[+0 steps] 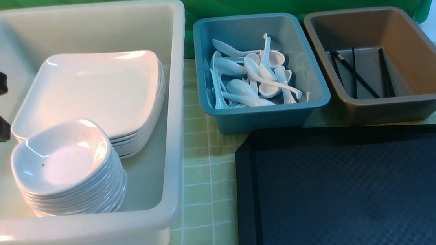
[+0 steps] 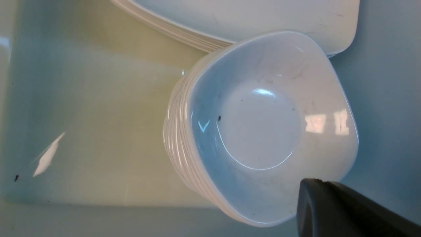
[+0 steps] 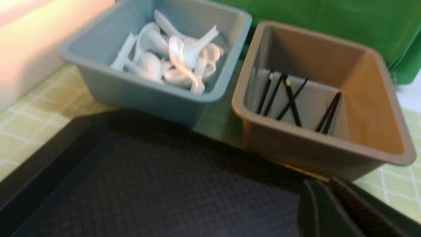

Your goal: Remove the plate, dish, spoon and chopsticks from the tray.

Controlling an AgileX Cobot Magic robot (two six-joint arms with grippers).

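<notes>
Tray (image 1: 358, 189) bare, right end effector (image 3: 332, 210) well above

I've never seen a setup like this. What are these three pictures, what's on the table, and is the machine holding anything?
It is a two-armed robot. One camera looks forward between the arms; the other two sit on the wrists. On the table, a white tub holds stacked plates and dishes, a teal bin holds spoons, a brown bin holds chopsticks, and the black tray is bare. The left pincer is shut above the dishes; the right pincer is shut over the tray. Neither holds anything.
</notes>
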